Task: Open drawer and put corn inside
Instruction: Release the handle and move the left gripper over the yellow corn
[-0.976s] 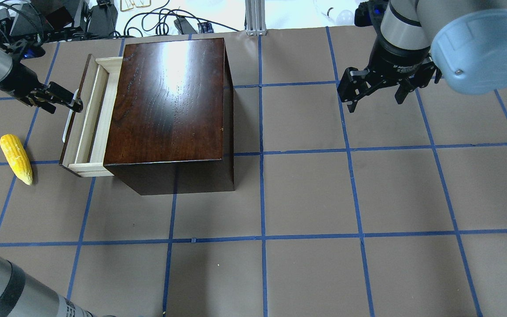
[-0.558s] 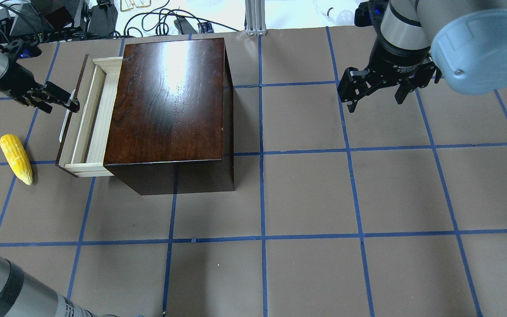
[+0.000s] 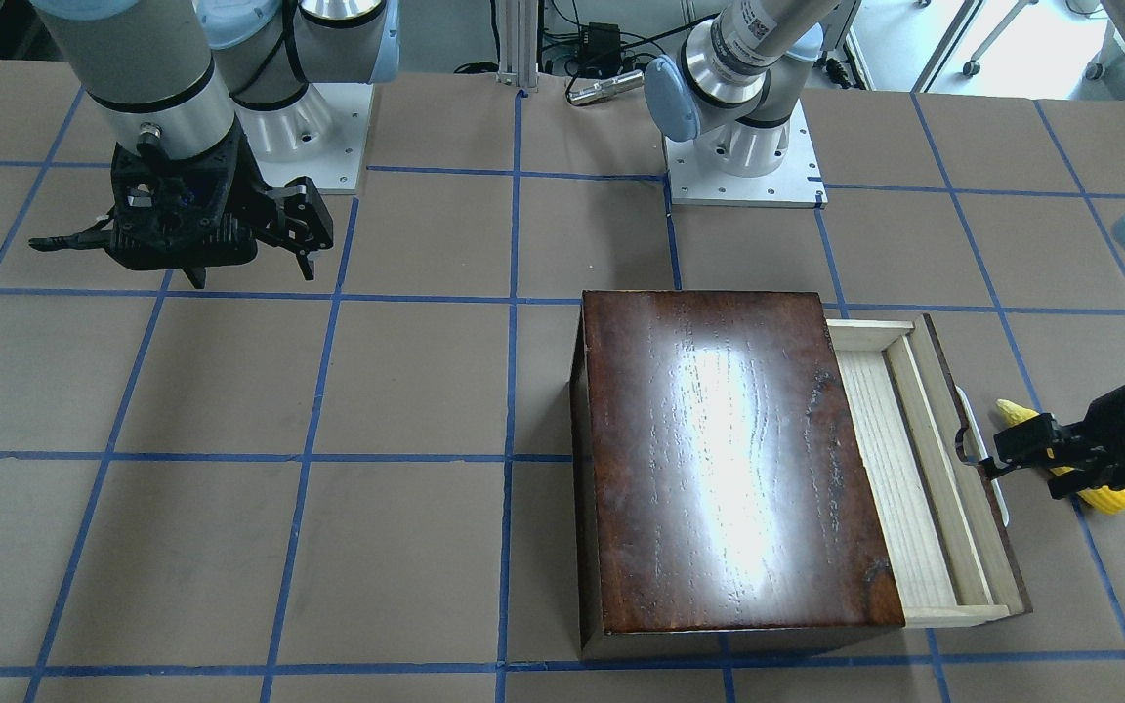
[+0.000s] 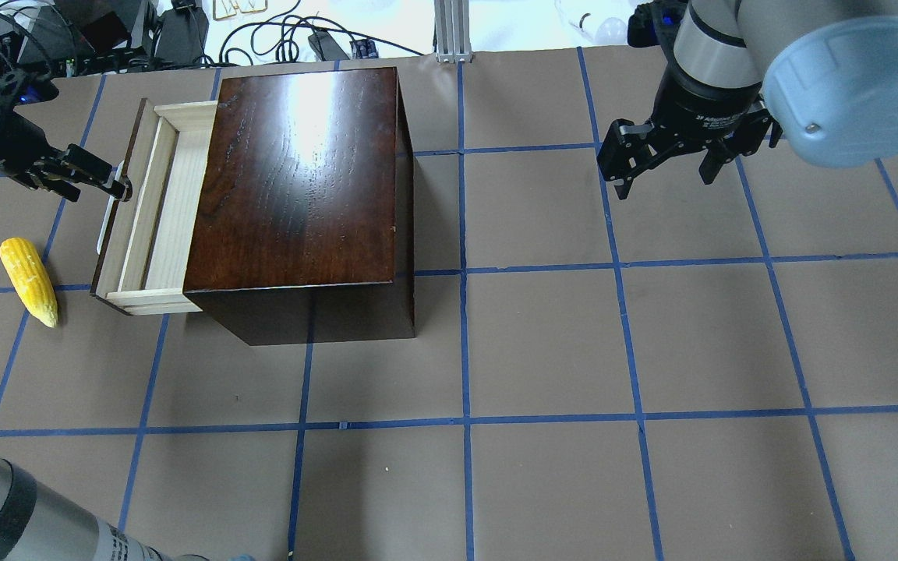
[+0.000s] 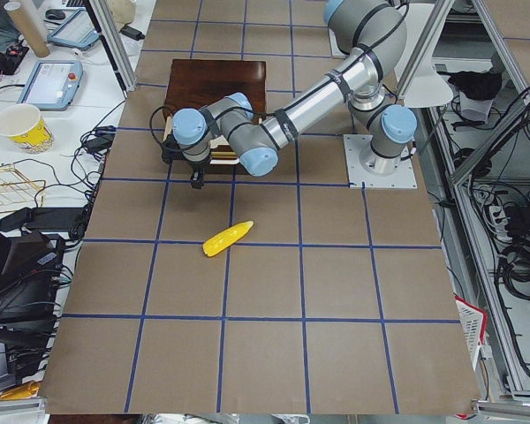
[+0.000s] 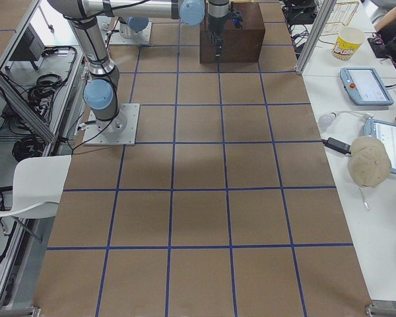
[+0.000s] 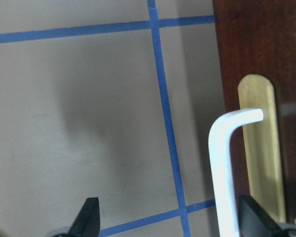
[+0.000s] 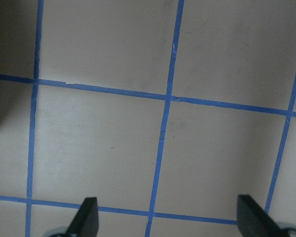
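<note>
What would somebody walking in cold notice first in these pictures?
The dark glossy box stands left of centre in the overhead view, its drawer partly out. The left gripper, jaws apart, is at the white handle, with the yellow corn lying on the table nearby. The right gripper hangs open at the upper right.

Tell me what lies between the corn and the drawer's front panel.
Only bare table crossed by blue tape separates corn from drawer, as the overhead view shows. The left gripper sits at the handle, outside that gap.
</note>
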Action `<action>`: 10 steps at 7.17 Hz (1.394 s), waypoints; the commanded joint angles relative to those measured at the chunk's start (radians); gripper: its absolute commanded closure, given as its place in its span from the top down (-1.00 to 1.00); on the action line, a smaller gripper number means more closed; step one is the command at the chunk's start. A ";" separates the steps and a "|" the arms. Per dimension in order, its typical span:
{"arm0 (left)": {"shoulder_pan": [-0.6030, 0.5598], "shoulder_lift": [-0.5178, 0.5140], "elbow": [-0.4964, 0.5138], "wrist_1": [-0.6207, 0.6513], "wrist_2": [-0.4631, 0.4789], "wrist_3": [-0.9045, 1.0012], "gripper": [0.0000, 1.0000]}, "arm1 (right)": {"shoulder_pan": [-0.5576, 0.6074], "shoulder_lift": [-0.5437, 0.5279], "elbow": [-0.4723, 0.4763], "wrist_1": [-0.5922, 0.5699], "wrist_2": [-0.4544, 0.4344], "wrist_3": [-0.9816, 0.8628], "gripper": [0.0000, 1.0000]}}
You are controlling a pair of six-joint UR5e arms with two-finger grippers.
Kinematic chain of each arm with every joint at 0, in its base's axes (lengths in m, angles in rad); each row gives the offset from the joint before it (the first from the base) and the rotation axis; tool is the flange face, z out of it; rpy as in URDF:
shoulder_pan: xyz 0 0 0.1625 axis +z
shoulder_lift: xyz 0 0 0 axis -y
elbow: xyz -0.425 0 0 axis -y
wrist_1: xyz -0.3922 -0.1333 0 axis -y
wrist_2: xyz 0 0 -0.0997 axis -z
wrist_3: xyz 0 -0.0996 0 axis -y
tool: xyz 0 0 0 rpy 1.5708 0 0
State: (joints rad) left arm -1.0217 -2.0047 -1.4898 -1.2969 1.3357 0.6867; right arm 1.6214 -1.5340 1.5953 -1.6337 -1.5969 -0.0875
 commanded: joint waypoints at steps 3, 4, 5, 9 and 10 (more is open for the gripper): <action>0.069 0.058 0.002 0.005 0.085 -0.120 1.00 | 0.000 0.000 0.000 0.000 0.000 0.000 1.00; 0.119 0.040 0.000 0.007 0.086 -0.157 1.00 | 0.000 0.000 0.000 0.000 0.000 0.000 1.00; 0.159 0.032 -0.003 0.007 0.085 -0.162 1.00 | 0.000 0.000 0.000 0.000 0.000 0.000 1.00; 0.186 -0.037 -0.015 0.010 0.160 -0.256 1.00 | 0.000 0.000 0.000 0.000 0.000 0.000 1.00; 0.186 -0.060 -0.012 0.013 0.210 -0.310 1.00 | 0.000 0.000 0.000 0.000 0.000 0.000 1.00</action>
State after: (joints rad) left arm -0.8370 -2.0375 -1.5028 -1.2866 1.4987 0.4223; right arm 1.6214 -1.5340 1.5953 -1.6337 -1.5969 -0.0874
